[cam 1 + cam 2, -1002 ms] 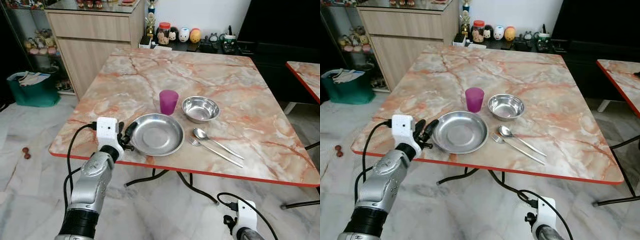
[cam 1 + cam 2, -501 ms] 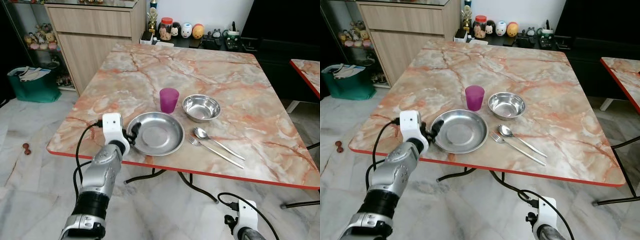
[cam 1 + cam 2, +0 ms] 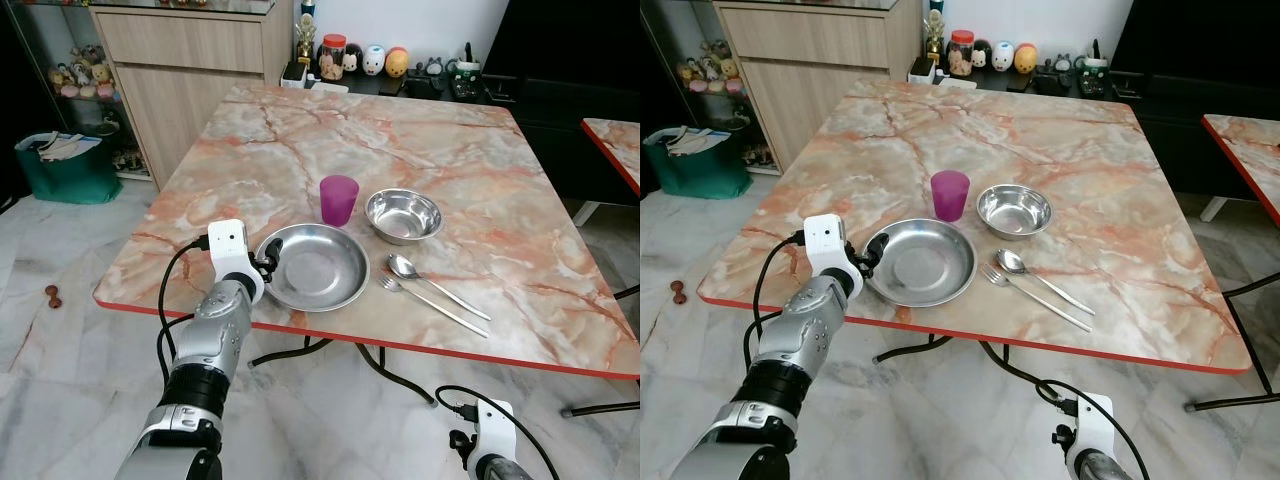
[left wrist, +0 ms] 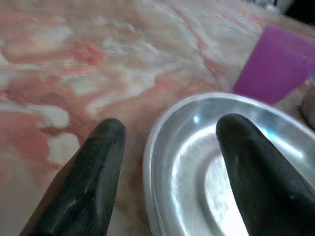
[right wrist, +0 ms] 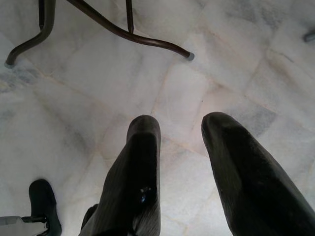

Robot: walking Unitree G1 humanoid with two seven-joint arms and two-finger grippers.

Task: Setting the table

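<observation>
While the left arm reaches over the near table edge, the scene reads as follows.

Left gripper point(image 4: 167, 147): fingers spread apart, straddling the left rim of the steel plate; one finger over the marble, the other over the plate's inside; nothing clamped.
Steel plate point(image 3: 312, 267): round, shallow, polished, lying flat near the front edge of the table.
Purple cup point(image 3: 338, 200): upright, just behind the plate.
Steel bowl point(image 3: 402, 216): small, right of the cup.
Spoon point(image 3: 424, 280) and fork point(image 3: 432, 304): side by side, right of the plate.
Table point(image 3: 500, 180): pink-veined marble top with red edging.
Right gripper point(image 5: 179, 142): hangs idle, fingers parted, over the white marble floor point(image 5: 88, 78).
Room: wooden cabinet point(image 3: 190, 70) and green bag point(image 3: 62, 168) at the left.
</observation>
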